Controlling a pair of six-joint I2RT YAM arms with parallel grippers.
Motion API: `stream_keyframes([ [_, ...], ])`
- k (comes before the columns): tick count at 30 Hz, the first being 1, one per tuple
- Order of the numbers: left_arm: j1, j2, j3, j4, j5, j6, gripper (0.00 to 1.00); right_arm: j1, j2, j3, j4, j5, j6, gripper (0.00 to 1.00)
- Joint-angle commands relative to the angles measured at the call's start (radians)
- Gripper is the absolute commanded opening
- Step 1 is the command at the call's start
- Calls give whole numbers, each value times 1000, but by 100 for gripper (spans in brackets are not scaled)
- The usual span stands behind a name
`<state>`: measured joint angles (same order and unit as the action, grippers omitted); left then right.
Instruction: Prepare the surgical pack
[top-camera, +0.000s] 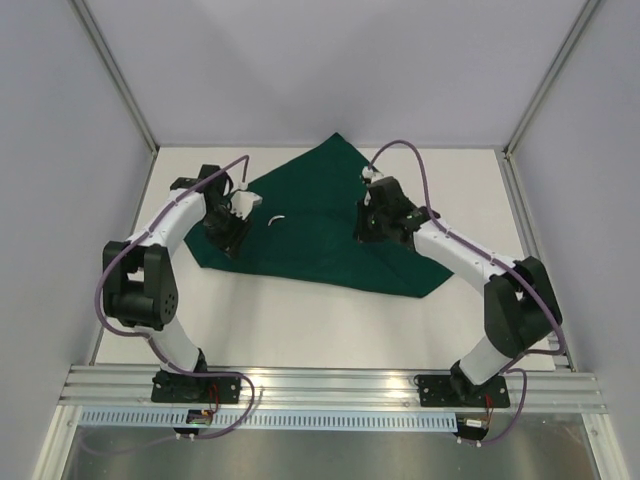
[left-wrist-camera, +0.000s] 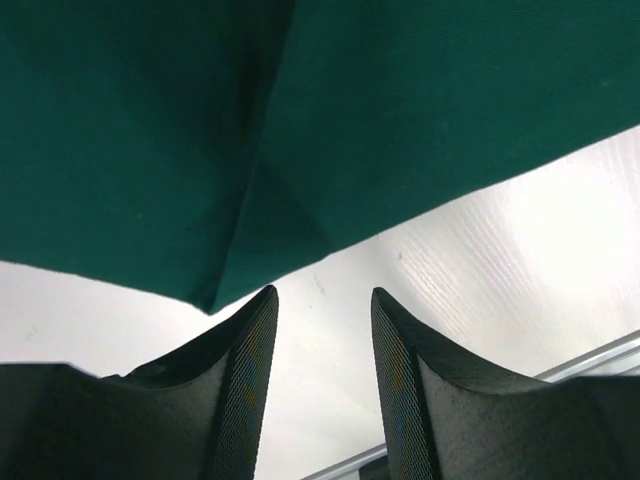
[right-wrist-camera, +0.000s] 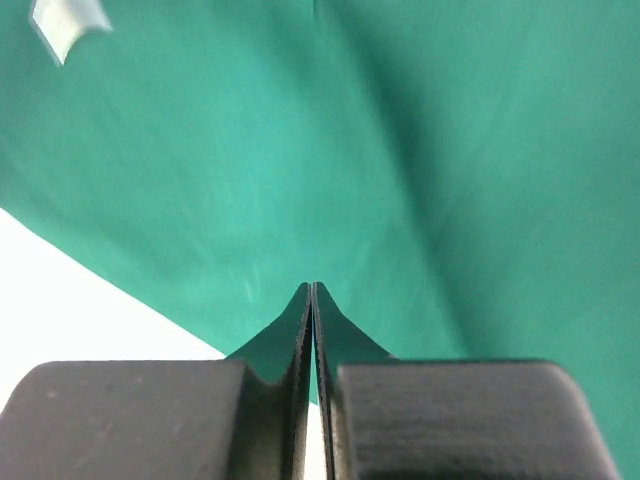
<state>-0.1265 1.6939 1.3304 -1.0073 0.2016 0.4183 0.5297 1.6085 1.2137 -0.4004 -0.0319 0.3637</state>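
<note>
Cloth corner before parted left gripper; right gripper clenched (perhaps pinching it).

We see two matching arms. The left arm and the right arm each have smooth white link shells joined by bulky, rounded black joint housings. A thin purple cable loops along the outside of the left arm, and a second purple cable arcs from the right arm's wrist and runs down past its elbow. Each arm stands on a flat black base plate. On the left gripper we note matte black, curved fingers with a fine woven-looking texture on their inner faces. The right gripper has plain matte black, blocky fingers that taper to thin tips.
</note>
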Motion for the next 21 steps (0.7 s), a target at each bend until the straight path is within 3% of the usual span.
stream_keyframes([
  [1, -18, 27, 1, 35, 13, -7, 52, 15, -19, -132, 47, -105, 125, 1],
  [15, -22, 303, 96, 95, -116, -19, 52, -20, 48, -298, 164, -88, 185, 0],
  [21, -22, 319, 62, 131, -130, -16, 52, -45, 57, -347, 164, -51, 181, 0],
])
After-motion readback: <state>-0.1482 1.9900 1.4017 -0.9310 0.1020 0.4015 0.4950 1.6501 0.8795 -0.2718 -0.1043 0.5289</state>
